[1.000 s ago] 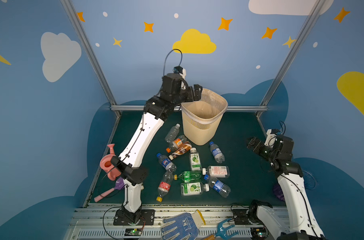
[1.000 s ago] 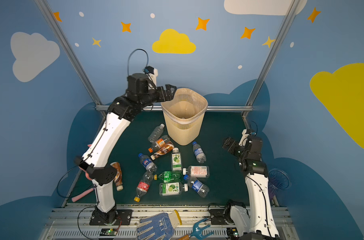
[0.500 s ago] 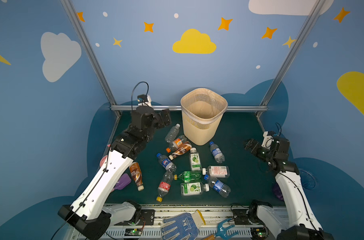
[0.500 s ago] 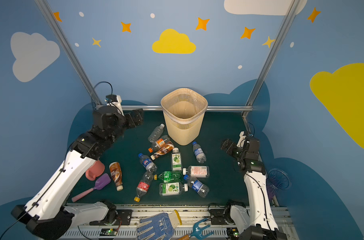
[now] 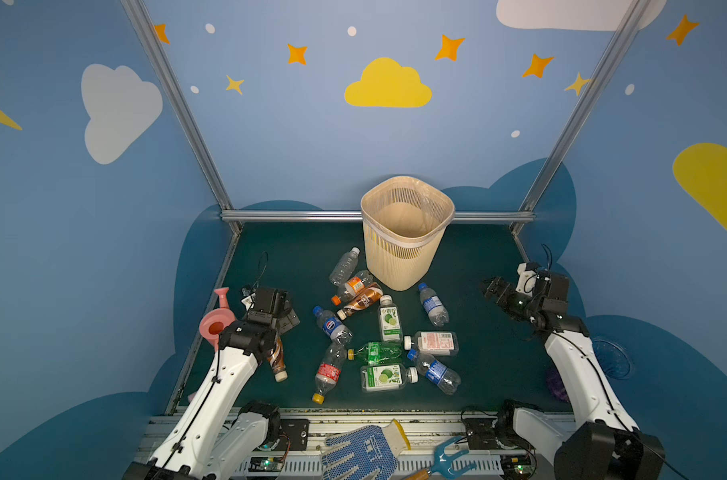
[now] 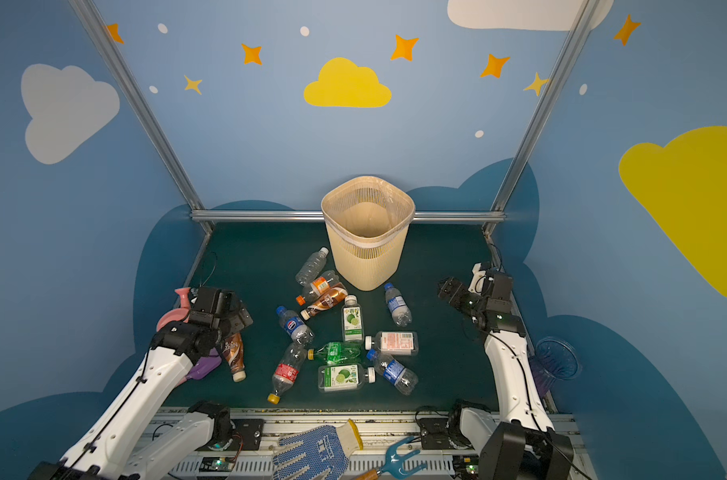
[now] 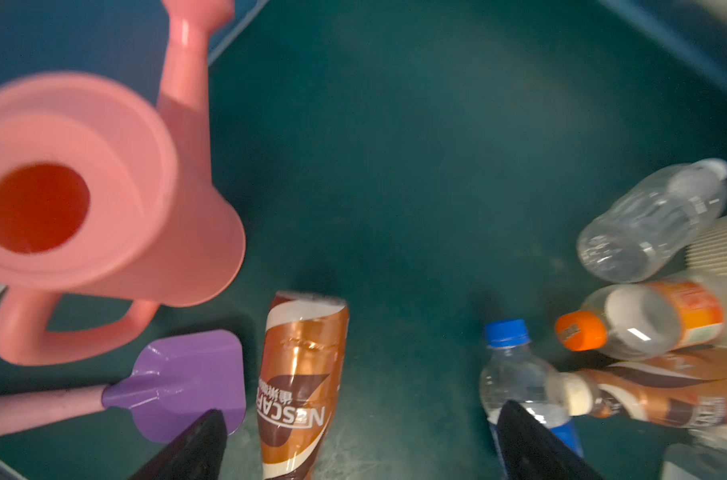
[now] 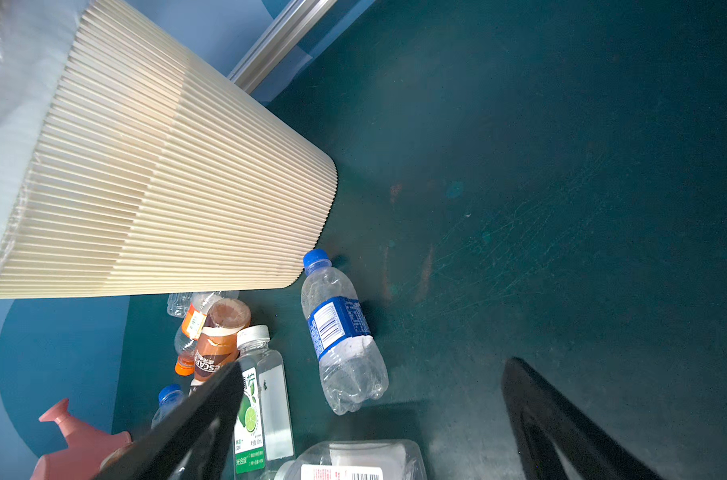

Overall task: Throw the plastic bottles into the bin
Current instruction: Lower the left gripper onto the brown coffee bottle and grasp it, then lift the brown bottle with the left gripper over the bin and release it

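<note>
Overall, a dark green worktop [image 5: 482,357] carries a tall beige slatted bin [image 5: 407,249], upright at the back middle, its thin liner folded over the rim. Every place below is given from that bin.

Far to the bin's left, at the worktop's edge, stands a pink watering can [image 5: 215,325]. A purple scoop [image 7: 187,382] lies just beside it, farther from the bin.

Next comes the left gripper [image 7: 361,411], low over the worktop, its jaws spread wide and holding nothing. A brown-wrapped bottle [image 7: 301,374] lies on its side under it, base end towards the bin. The left wrist view shows it between the two black fingers; whether they touch it cannot be told.

In front of the bin, about ten more plastic bottles [image 5: 388,322] lie scattered on their sides, some touching. All are outside the bin.

A blue-labelled bottle [image 5: 433,305] lies just beside the bin's front right corner, cap towards it.

Well to the bin's right, the right gripper [image 5: 491,289] hangs above bare worktop, jaws spread and empty, pointing towards the bin.
</note>
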`<state>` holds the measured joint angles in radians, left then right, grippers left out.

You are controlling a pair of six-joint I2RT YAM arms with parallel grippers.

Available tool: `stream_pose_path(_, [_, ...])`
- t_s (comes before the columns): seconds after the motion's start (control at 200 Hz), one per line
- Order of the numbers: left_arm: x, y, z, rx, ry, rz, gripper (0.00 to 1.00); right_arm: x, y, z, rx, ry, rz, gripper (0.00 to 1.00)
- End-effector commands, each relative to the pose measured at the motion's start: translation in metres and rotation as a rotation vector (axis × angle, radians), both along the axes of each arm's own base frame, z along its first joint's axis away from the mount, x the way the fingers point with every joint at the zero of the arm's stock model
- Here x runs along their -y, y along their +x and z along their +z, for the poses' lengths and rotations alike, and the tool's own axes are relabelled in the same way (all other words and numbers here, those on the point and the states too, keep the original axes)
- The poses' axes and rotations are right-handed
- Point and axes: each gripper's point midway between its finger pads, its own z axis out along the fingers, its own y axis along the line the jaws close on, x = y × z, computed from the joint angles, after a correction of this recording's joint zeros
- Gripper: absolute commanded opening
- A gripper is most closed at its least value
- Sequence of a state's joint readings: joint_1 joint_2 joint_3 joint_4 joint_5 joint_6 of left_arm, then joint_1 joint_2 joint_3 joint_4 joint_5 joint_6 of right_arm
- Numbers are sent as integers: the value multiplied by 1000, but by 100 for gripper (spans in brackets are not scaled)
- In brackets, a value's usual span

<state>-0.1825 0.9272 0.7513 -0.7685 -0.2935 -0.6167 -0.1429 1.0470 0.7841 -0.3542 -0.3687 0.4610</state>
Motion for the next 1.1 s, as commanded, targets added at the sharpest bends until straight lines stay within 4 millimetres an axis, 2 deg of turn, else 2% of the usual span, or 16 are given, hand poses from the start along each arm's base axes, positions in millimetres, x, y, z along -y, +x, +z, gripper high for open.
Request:
stream_pose_path(0.0, [-1, -1, -19, -28, -36, 48, 100, 0, 0, 0, 11, 4, 3, 97])
stream_pose_path(0.145, [-10, -3, -39, -83, -8, 80, 99, 1, -2, -1, 4, -5, -2, 97])
stream_pose_path(0.436, [-14, 2, -63, -129, -34, 100, 91, 1, -3, -7, -14, 3, -7, 97])
stream_pose_path(0.636, [-8, 9, -77, -156, -85, 90, 83, 2, -4, -7, -14, -5, -10, 96])
stream_pose_path(0.846, [1, 10, -92, -200, -135, 58, 79, 3, -4, -8, -16, -7, -11, 97])
stream_pose_path(1.096, [14, 16, -98, -236, -187, -2, 70, 3, -3, -6, -15, -7, -9, 97])
